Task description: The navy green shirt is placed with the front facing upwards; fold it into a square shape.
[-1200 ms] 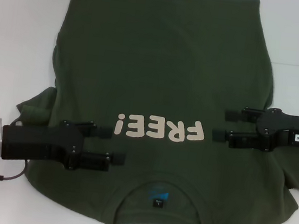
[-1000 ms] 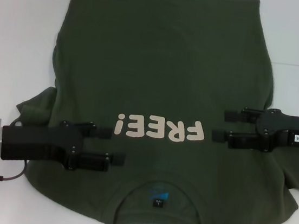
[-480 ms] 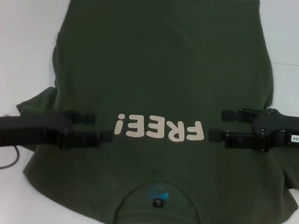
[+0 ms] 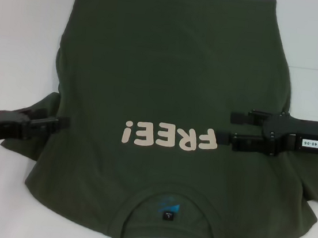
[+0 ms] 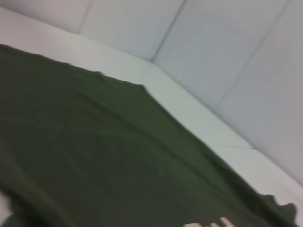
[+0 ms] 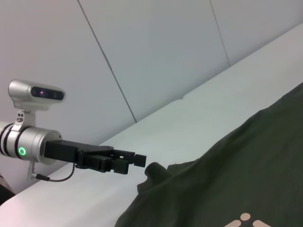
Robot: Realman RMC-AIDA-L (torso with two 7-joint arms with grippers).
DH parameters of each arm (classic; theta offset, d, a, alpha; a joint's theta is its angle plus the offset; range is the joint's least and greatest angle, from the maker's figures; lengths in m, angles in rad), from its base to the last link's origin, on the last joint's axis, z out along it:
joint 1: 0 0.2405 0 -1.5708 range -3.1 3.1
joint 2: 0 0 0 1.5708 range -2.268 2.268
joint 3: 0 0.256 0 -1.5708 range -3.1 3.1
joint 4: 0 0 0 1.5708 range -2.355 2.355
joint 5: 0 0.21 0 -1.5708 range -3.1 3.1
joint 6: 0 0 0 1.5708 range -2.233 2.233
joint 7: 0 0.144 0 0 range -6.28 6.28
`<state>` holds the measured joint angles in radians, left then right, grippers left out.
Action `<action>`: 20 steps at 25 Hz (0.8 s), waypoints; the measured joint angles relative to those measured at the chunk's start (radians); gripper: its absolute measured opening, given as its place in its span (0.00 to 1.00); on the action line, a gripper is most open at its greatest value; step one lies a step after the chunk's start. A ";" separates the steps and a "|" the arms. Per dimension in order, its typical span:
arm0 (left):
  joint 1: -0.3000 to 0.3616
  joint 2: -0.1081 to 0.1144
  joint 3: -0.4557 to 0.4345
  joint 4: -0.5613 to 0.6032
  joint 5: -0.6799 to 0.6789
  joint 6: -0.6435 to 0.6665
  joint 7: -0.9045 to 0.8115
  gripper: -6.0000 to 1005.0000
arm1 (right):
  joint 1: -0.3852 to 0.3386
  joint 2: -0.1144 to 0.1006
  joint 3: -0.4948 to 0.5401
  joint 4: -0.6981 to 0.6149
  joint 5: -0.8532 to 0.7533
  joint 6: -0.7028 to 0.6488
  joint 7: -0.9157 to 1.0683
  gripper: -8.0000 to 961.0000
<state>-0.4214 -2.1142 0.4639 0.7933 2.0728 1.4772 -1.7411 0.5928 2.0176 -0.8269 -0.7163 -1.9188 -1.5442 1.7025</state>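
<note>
Two grippers: you have the left gripper (image 4: 60, 122) at the left sleeve, fingers apart, and the right gripper (image 4: 232, 129) over the right chest, spread, grasping nothing.
Risk: you can catch only the top layer, so the sleeve bunches when you fold.
Shirt: the navy green shirt (image 4: 171, 68) lies flat on the white table (image 4: 24, 33), collar near, "FREE!" print (image 4: 168, 136) up, left sleeve wrinkled.

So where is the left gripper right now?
In the head view, the left gripper is at the shirt's left edge, beside the bunched sleeve.
</note>
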 joint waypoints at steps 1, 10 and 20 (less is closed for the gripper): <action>0.004 0.001 -0.012 0.006 0.014 -0.007 -0.003 0.90 | 0.000 0.002 0.000 0.000 0.000 0.002 0.000 0.95; 0.027 -0.004 -0.031 0.026 0.075 -0.113 -0.021 0.90 | 0.001 0.004 -0.003 0.000 0.000 0.006 0.005 0.95; 0.020 -0.009 0.008 0.015 0.105 -0.223 -0.017 0.90 | -0.002 0.007 -0.002 0.001 -0.001 0.003 0.007 0.95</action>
<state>-0.4015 -2.1236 0.4724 0.8086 2.1778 1.2545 -1.7584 0.5909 2.0242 -0.8294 -0.7157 -1.9195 -1.5414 1.7098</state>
